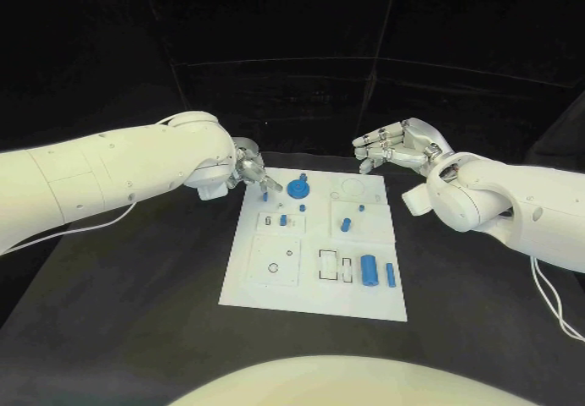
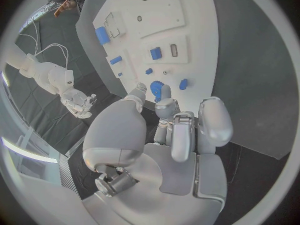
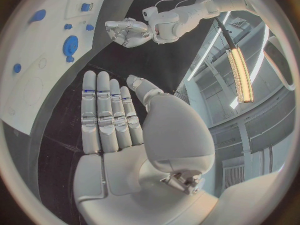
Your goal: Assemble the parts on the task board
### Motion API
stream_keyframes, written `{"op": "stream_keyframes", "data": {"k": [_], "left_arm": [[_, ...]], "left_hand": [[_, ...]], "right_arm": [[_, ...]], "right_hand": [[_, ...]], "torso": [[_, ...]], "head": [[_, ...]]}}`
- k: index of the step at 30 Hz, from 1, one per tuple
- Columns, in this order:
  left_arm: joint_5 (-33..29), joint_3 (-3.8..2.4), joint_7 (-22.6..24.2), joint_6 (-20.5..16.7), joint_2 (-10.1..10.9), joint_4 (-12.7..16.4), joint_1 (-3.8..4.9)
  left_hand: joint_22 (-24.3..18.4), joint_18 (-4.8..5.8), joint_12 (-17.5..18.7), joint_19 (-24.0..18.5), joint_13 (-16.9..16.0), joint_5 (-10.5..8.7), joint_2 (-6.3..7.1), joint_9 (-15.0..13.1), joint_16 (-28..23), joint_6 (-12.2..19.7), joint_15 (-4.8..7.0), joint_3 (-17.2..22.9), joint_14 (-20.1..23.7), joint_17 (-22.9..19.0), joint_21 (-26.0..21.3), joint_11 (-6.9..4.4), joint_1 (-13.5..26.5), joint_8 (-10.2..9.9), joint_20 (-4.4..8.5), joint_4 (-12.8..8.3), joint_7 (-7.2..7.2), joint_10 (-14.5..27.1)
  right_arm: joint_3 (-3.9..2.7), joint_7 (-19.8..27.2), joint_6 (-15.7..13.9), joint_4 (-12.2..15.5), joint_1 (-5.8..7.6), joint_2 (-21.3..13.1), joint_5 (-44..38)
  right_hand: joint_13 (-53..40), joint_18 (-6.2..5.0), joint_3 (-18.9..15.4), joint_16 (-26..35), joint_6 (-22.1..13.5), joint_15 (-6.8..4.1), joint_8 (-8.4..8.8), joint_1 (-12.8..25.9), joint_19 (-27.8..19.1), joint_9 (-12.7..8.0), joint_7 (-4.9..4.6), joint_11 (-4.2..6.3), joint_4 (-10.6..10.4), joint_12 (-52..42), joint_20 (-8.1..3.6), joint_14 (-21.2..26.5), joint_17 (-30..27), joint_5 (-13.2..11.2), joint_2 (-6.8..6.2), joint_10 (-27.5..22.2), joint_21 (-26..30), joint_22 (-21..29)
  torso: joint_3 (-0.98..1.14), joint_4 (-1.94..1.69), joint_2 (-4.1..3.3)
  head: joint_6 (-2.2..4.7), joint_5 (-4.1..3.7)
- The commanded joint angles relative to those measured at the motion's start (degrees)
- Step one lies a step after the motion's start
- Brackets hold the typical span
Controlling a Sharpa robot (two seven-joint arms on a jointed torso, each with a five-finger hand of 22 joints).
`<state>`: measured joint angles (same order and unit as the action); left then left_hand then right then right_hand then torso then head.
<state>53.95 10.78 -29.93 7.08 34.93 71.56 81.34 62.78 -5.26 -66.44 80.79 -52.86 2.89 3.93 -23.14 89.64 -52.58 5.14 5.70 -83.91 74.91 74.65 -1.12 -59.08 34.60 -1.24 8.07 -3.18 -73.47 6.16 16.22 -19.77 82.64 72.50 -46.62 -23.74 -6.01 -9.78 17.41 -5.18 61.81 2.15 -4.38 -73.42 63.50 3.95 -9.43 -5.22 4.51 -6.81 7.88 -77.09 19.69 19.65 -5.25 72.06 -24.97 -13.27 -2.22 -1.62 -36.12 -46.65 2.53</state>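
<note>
The left hand (image 1: 253, 169) hovers over the far left corner of the task board (image 1: 311, 296), fingers curled loosely with nothing held between them, just beside a blue gear-shaped part (image 1: 300, 187). The white board lies in the middle of the black table (image 1: 122, 296), carrying small blue parts: a peg (image 1: 284, 220), another (image 1: 347, 225), and a cylinder (image 1: 369, 269) near its right edge. The right hand (image 1: 392, 144) hangs beyond the board's far right corner, fingers straight and side by side, empty.
</note>
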Motion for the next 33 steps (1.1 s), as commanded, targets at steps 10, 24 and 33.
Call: {"op": "stream_keyframes", "data": {"k": [10,24,33], "left_arm": [[1.59,0.02,0.62,7.42,-6.85,-13.56,0.13],[3.33,0.01,1.44,9.76,-11.65,-21.35,-1.30],[3.72,0.00,1.91,10.33,-13.40,-24.24,-2.68]], "left_hand": [[0.08,0.11,0.08,-0.08,0.15,-0.10,-1.73,2.06,0.36,1.25,-1.26,-2.54,-6.09,15.09,-0.38,1.01,-2.54,-2.88,-0.93,0.39,-1.12,0.45],[0.37,0.09,-0.33,0.07,-0.07,-0.14,-2.20,2.74,0.36,-0.41,-1.16,-5.68,-6.09,15.09,-0.28,0.82,-2.25,-3.09,-0.99,1.90,-0.83,0.35],[0.43,0.10,-0.40,0.09,-0.09,-0.15,-2.24,2.88,0.36,-0.64,-1.10,-6.54,-6.09,15.09,-0.26,0.76,-2.15,-3.15,-0.94,2.36,-0.77,0.35]], "right_arm": [[-0.04,0.58,0.40,-0.23,0.12,0.68,-0.08],[-0.04,0.61,0.53,-0.36,0.12,1.14,-0.08],[-0.04,0.64,0.56,-0.41,0.12,1.33,-0.08]], "right_hand": [[0.13,-0.70,-0.03,0.33,-0.21,-0.14,0.38,0.52,0.41,-0.04,-0.27,-0.18,-0.38,0.24,-0.07,-0.47,-0.15,0.36,0.19,0.17,0.38,0.19],[0.15,-0.71,0.02,0.36,-0.20,-0.15,0.38,0.45,0.44,-0.04,-0.26,-0.17,-0.34,0.24,-0.08,-0.49,-0.17,0.37,0.21,0.18,0.42,0.23],[0.19,-0.72,0.10,0.40,-0.20,-0.17,0.36,0.36,0.51,-0.03,-0.25,-0.16,-0.30,0.23,-0.09,-0.52,-0.19,0.39,0.26,0.19,0.49,0.28]], "torso": [[-0.07,0.19,-0.16],[0.01,0.06,-0.05],[-0.03,0.18,-0.11]], "head": [[0.81,0.61],[0.82,0.78],[0.86,0.86]]}}
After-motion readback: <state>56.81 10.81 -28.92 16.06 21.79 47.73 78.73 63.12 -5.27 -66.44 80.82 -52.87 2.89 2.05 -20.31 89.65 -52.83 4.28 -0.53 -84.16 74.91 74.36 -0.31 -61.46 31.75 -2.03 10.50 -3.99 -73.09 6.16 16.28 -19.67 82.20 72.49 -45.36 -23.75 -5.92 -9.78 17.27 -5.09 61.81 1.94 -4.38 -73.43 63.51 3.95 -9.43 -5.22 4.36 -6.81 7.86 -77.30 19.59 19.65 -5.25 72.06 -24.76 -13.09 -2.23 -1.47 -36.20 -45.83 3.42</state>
